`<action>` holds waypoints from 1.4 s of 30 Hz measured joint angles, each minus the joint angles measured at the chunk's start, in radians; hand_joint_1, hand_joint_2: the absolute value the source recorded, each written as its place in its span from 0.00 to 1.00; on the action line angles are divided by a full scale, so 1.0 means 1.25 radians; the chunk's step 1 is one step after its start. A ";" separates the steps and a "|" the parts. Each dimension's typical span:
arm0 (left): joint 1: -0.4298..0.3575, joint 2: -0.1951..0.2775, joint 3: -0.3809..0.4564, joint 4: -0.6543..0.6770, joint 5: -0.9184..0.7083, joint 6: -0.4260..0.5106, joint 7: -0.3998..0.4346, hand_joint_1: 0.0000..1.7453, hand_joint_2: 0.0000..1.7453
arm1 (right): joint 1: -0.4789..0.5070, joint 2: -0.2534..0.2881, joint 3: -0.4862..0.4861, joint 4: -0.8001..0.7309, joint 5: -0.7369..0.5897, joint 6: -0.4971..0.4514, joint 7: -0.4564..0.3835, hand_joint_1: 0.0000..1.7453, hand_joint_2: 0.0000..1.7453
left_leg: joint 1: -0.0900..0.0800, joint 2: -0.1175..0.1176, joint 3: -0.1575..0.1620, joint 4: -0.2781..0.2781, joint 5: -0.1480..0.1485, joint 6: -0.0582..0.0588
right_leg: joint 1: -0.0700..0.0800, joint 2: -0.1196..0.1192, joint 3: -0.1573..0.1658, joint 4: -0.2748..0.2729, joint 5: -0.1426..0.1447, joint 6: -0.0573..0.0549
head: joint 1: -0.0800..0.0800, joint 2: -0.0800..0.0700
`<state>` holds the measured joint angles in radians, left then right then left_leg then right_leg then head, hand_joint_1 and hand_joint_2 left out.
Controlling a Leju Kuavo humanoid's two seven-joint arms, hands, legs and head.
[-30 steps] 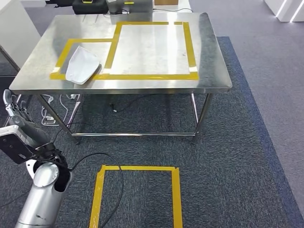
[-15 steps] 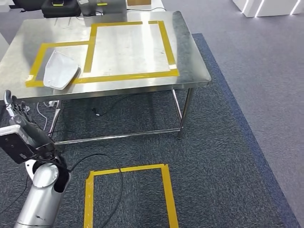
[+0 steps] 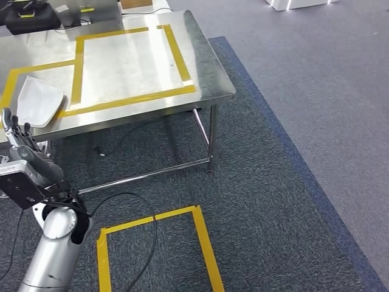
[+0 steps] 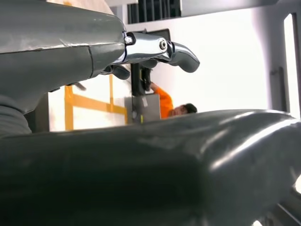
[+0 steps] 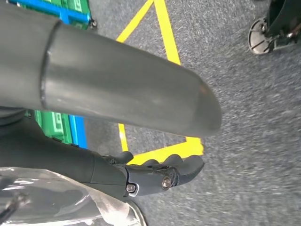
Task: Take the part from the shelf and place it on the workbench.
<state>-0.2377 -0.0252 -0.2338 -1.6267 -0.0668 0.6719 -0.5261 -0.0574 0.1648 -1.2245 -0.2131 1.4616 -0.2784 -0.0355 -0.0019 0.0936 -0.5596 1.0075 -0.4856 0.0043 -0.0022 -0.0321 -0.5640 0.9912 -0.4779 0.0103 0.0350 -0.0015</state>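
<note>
Standing open and empty just off the workbench's point(image 3: 202, 67) front left edge, the left hand point(image 3: 18, 137) is nearer the white part point(image 3: 39, 100), which lies flat inside the small taped box point(image 3: 14, 76), long side pointing roughly toward that edge, while the right hand point(image 5: 160, 174), fingers apart on nothing, hangs beside green crates point(image 5: 57, 125) whose contents are hidden.

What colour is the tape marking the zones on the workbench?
Yellow tape on the steel workbench, clearest in the head view.
</note>
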 joint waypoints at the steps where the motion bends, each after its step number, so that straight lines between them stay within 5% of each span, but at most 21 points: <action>1: -0.001 0.000 0.000 -0.003 -0.001 0.000 0.000 0.00 0.00 | 0.000 0.000 -0.002 0.000 -0.001 0.000 0.000 0.00 0.00 | 0.003 -0.015 -0.007 0.020 -0.016 -0.005 | -0.002 0.007 0.000 -0.001 0.002 -0.005 | -0.001 0.000; 4: 0.000 0.002 -0.001 -0.007 -0.003 0.001 0.000 0.00 0.00 | -0.003 0.001 -0.004 0.000 -0.001 0.000 -0.001 0.00 0.00 | 0.008 -0.061 -0.070 0.169 -0.091 -0.013 | -0.003 0.030 0.000 -0.002 0.005 -0.013 | -0.002 0.000; 6: 0.002 0.002 -0.001 -0.007 -0.004 0.001 0.000 0.00 0.00 | -0.005 0.003 -0.006 0.000 -0.002 0.000 -0.001 0.00 0.00 | 0.008 -0.067 -0.097 0.227 -0.100 -0.013 | -0.003 0.050 -0.001 0.000 0.005 -0.014 | -0.002 0.000; 8: 0.000 0.002 -0.001 -0.007 -0.006 0.001 0.002 0.00 0.00 | -0.005 0.003 -0.008 0.000 -0.006 -0.001 -0.004 0.00 0.00 | 0.009 -0.075 -0.070 0.166 -0.051 -0.009 | -0.003 0.071 0.001 0.002 0.005 -0.014 | -0.002 0.000; 10: -0.006 0.003 -0.002 -0.008 -0.010 0.001 0.006 0.00 0.00 | -0.008 0.004 -0.010 0.000 -0.014 -0.004 -0.011 0.00 0.00 | 0.012 -0.104 -0.023 0.060 -0.003 -0.004 | -0.003 0.090 -0.002 0.005 0.005 -0.010 | -0.002 0.000; 12: -0.016 0.004 -0.003 -0.008 -0.018 0.001 0.011 0.00 0.00 | -0.011 0.004 -0.013 0.000 -0.023 -0.004 -0.016 0.00 0.00 | 0.012 -0.124 -0.005 0.011 0.006 -0.001 | -0.004 0.104 -0.011 0.008 0.008 -0.001 | -0.001 0.000; 14: -0.027 0.002 -0.006 -0.008 -0.029 0.000 0.017 0.00 0.00 | -0.013 0.005 -0.020 0.000 -0.035 -0.001 -0.017 0.00 0.00 | 0.011 -0.114 -0.006 0.005 0.007 0.003 | -0.007 0.115 -0.022 0.007 0.012 0.010 | -0.002 0.000; 16: -0.038 0.000 -0.011 -0.008 -0.038 -0.001 0.022 0.00 0.00 | -0.013 0.006 -0.026 0.000 -0.043 0.000 -0.018 0.00 0.00 | 0.013 -0.098 -0.006 -0.002 0.012 0.014 | -0.006 0.092 -0.038 0.027 -0.002 0.018 | 0.002 0.000; 18: -0.044 -0.002 -0.013 -0.008 -0.042 -0.001 0.025 0.00 0.00 | -0.017 0.006 -0.030 0.000 -0.046 0.000 -0.018 0.00 0.00 | 0.013 -0.079 -0.007 -0.006 0.015 0.021 | -0.004 0.049 -0.079 0.108 -0.047 0.022 | 0.010 0.000; 20: -0.045 -0.002 -0.013 -0.007 -0.042 -0.001 0.027 0.00 0.00 | -0.021 0.007 -0.033 0.000 -0.047 0.001 -0.018 0.00 0.00 | 0.011 -0.058 -0.008 -0.006 0.015 0.022 | -0.006 0.034 -0.128 0.213 -0.090 0.027 | 0.013 0.000; 21: -0.045 -0.003 -0.013 -0.007 -0.042 -0.001 0.028 0.00 0.00 | -0.021 0.007 -0.034 0.000 -0.047 0.001 -0.018 0.00 0.00 | 0.010 -0.047 -0.008 -0.006 0.014 0.022 | -0.007 0.032 -0.139 0.237 -0.093 0.028 | 0.013 0.000; 25: -0.046 -0.003 -0.013 -0.007 -0.042 -0.001 0.029 0.00 0.00 | -0.021 0.007 -0.036 0.000 -0.048 0.001 -0.018 0.00 0.00 | 0.010 -0.026 -0.008 -0.006 0.014 0.022 | -0.007 0.023 -0.094 0.160 -0.040 0.028 | 0.013 0.000; 28: -0.046 -0.003 -0.013 -0.007 -0.042 -0.001 0.029 0.00 0.00 | -0.021 0.007 -0.036 0.000 -0.048 0.001 -0.018 0.00 0.00 | 0.010 -0.024 -0.007 -0.006 0.013 0.021 | -0.007 0.021 -0.086 0.145 -0.033 0.028 | 0.013 0.000; 29: -0.046 -0.004 -0.013 -0.007 -0.042 -0.001 0.029 0.00 0.00 | -0.021 0.007 -0.037 0.000 -0.048 0.001 -0.018 0.00 0.00 | 0.009 -0.021 -0.007 -0.005 0.013 0.020 | -0.005 0.006 -0.066 0.108 -0.024 0.027 | 0.013 0.000; 32: -0.063 -0.007 -0.017 -0.007 -0.072 0.001 0.034 0.00 0.00 | -0.025 0.008 -0.045 0.000 -0.060 0.002 -0.026 0.00 0.00 | 0.005 -0.013 -0.010 0.013 -0.004 0.001 | -0.001 -0.008 -0.012 0.003 0.006 0.003 | 0.012 0.000; 35: -0.079 -0.008 -0.019 -0.007 -0.107 0.002 0.054 0.00 0.00 | -0.030 0.009 -0.048 0.000 -0.066 0.002 -0.040 0.00 0.00 | 0.008 -0.059 -0.063 0.145 -0.078 -0.013 | -0.004 0.023 -0.010 0.000 0.012 -0.012 | 0.008 0.000; 37: -0.080 -0.008 -0.019 -0.007 -0.114 -0.001 0.070 0.00 0.00 | -0.032 0.010 -0.048 0.000 -0.065 0.002 -0.044 0.00 0.00 | 0.008 -0.067 -0.099 0.228 -0.103 -0.014 | -0.004 0.044 -0.011 0.001 0.013 -0.013 | 0.008 0.000; 39: -0.080 -0.008 -0.020 -0.007 -0.116 -0.002 0.075 0.00 0.00 | -0.032 0.011 -0.048 0.000 -0.062 0.000 -0.047 0.00 0.00 | 0.009 -0.071 -0.085 0.197 -0.068 -0.011 | -0.004 0.066 -0.010 0.003 0.013 -0.013 | 0.008 0.000; 42: -0.081 -0.007 -0.021 -0.008 -0.094 -0.003 0.077 0.00 0.00 | -0.033 0.013 -0.048 0.000 -0.057 -0.007 -0.054 0.00 0.00 | 0.013 -0.113 -0.019 0.047 0.001 -0.005 | -0.004 0.095 -0.015 0.011 0.012 -0.006 | 0.008 0.000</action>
<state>-0.3390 -0.0338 -0.2601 -1.6366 -0.1844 0.6681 -0.4303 -0.0985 0.1804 -1.2843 -0.2132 1.3903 -0.2877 -0.1033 0.0143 -0.0471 -0.5838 1.0658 -0.4838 -0.0022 -0.0071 0.0864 -0.5833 1.0049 -0.4626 0.0022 0.0449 -0.0015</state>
